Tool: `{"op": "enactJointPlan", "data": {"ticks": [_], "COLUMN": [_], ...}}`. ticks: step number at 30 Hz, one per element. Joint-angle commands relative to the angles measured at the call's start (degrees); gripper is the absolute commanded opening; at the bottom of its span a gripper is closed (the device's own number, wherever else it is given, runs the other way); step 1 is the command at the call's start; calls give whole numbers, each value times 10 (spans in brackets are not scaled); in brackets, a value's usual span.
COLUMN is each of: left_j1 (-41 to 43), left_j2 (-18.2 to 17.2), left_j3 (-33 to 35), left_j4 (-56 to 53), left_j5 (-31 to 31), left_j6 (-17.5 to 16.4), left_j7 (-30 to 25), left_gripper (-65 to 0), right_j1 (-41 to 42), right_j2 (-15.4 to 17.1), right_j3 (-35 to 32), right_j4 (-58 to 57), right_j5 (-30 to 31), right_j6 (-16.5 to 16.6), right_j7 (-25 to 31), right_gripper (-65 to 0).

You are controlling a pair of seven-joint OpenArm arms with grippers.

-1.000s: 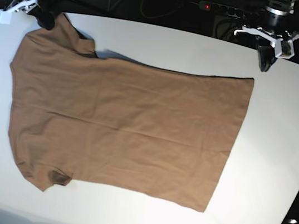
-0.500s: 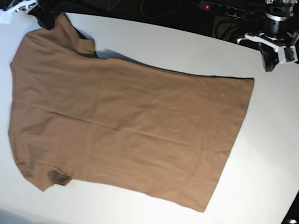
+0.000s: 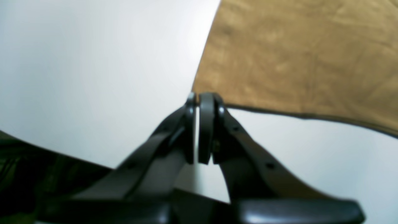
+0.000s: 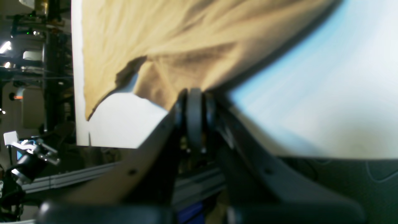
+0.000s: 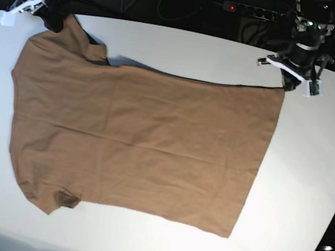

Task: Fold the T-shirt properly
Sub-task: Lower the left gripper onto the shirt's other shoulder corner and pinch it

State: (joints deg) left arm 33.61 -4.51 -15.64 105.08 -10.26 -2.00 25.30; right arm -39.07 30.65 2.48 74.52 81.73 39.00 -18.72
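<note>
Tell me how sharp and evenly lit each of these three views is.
Base view: sharp, the T-shirt evenly lit, with glare on the white table near the front edge. Left wrist view: soft throughout, the left gripper and cloth weave both blurred. Right wrist view: blurriest, with the table smeared blue-white, dark shadow in the shirt's folds, and the right gripper a dim silhouette.

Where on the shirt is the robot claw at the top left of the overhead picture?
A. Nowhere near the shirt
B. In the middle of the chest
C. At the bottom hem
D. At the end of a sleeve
D. In the base view the right gripper sits at the tip of the far sleeve of the T-shirt, which lies flat on the white table.
</note>
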Motion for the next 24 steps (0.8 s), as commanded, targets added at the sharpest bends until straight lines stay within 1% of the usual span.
{"op": "enactJointPlan", "data": {"ticks": [1,3,5,6,8,12,14,15,18,22,24], "left_j1": [0,-1,0,3,5,5,4,2,-7,-56,-75], "left_j2": [-15,-20,-20,-19,-18,-18,-19,-20,-21,-22,-22], "left_j3": [-3,-7,-32,-50,-82,-140,-154,-157,-157,-158,-172], "left_j4": [12,13,21,27,35,40,35,33,20,-28,-55], "left_j5": [-5,-18,-40,-54,-82,-135,-140,-139,-141,-137,-137], "left_j6": [-20,-57,-87,-106,-144,-208,-231,-243,-271,-314,-323], "left_j7": [-5,3,8,8,8,9,9,12,49,97,111], "left_gripper": [-639,-639,-638,-624,-552,-347,-286,-272,-271,-270,-270], "right_j1": [-4,-4,-4,-4,-4,-4,-4,-4,-4,-2,3], "right_j2": [11,12,12,12,13,13,13,13,13,13,13], "right_j3": [4,4,4,3,3,3,4,5,4,4,2], "right_j4": [7,7,7,7,7,7,7,7,7,7,7], "right_j5": [9,9,9,9,9,8,0,-3,-3,-3,-3], "right_j6": [10,10,10,10,10,10,10,10,10,10,10], "right_j7": [7,7,7,7,7,7,7,5,5,5,4], "right_gripper": [-641,-641,-641,-641,-641,-641,-641,-641,-641,-641,-641]}}
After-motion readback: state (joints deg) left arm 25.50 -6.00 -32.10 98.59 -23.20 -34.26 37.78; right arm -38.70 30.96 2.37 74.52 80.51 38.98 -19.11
